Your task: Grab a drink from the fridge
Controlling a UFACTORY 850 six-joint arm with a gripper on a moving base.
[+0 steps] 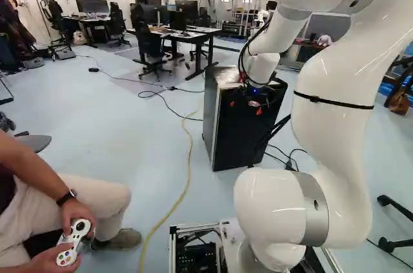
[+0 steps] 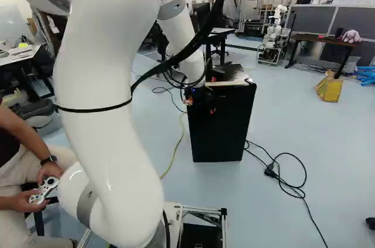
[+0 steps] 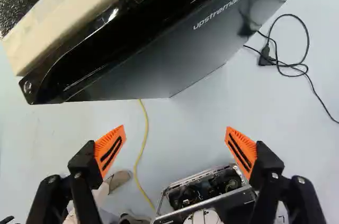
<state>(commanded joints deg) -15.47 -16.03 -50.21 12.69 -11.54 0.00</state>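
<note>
Going by left base view: see yellow cable (image 1: pixel 188 163) on floor, running up near fridge's left side. Next, see black fridge (image 1: pixel 235 134), looks shut, top's back right corner hidden by arm (image 1: pixel 332 105). Can't tell where drink is, inside hidden. Find gripper (image 1: pixel 246 107) against front's upper edge, dark on dark, hard to make out. In wrist view, read as wide open, holding nothing. Right of fridge, spot black cord (image 1: pixel 290 162), partly hidden by arm. At right edge, catch chair legs (image 1: pixel 395 244), cut off.

fridge front (image 3: pixel 159 70): ok I can read "upstreman" there
lettering (image 3: pixel 217 11): pale, all lowercase, slanted on my wrist cam
</note>
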